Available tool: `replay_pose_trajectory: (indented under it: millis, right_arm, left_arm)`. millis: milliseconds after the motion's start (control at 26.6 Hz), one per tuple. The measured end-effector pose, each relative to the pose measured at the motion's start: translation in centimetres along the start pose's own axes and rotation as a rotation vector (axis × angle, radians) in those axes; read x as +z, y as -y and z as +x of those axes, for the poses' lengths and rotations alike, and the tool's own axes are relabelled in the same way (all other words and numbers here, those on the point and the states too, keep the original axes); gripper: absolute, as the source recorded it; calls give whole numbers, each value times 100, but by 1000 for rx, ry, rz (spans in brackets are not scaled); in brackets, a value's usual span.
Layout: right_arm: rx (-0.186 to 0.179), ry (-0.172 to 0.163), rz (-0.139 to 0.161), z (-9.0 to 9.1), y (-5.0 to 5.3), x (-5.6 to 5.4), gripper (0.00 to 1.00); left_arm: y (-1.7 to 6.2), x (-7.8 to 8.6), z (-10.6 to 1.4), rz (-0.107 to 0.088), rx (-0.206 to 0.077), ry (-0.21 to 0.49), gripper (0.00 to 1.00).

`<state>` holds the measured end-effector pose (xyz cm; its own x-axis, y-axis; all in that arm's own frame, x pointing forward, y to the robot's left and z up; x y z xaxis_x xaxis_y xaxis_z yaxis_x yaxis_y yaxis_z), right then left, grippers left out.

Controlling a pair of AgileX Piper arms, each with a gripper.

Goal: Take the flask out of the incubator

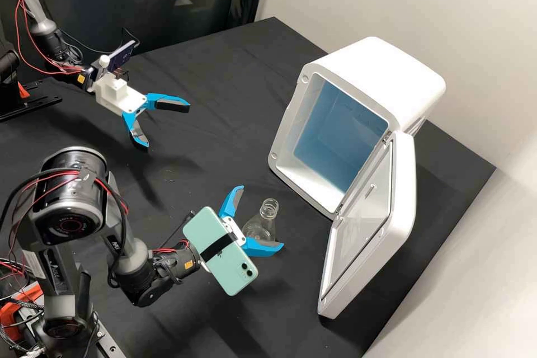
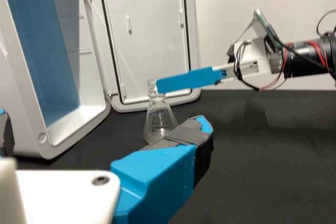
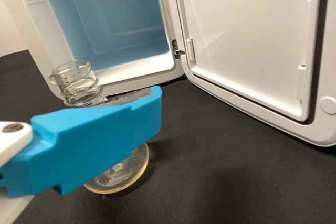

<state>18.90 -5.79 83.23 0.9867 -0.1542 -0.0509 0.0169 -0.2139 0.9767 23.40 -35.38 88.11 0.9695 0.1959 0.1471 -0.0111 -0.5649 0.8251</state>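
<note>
A clear glass flask stands upright on the black bench, outside the white incubator and in front of its opening. My right gripper is open, one blue finger on each side of the flask. In the right wrist view the flask's neck rises behind a finger. The incubator's blue inside holds nothing, and its door hangs wide open. My left gripper hovers open and holds nothing, well back on the bench's left. From there it looks at the flask and the right gripper's finger.
The open door juts out toward the bench's front right edge, right of the flask. A green phone is strapped on the right wrist. Bare black bench lies between the two grippers.
</note>
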Motion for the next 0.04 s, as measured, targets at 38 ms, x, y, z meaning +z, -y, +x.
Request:
replay_pose_trajectory:
  millis: [38]
  right_arm:
    - [0, 0, 0, 0, 0, 0, 100]
  left_arm:
    - [-4, 1, -1, -3, 2, 0, 100]
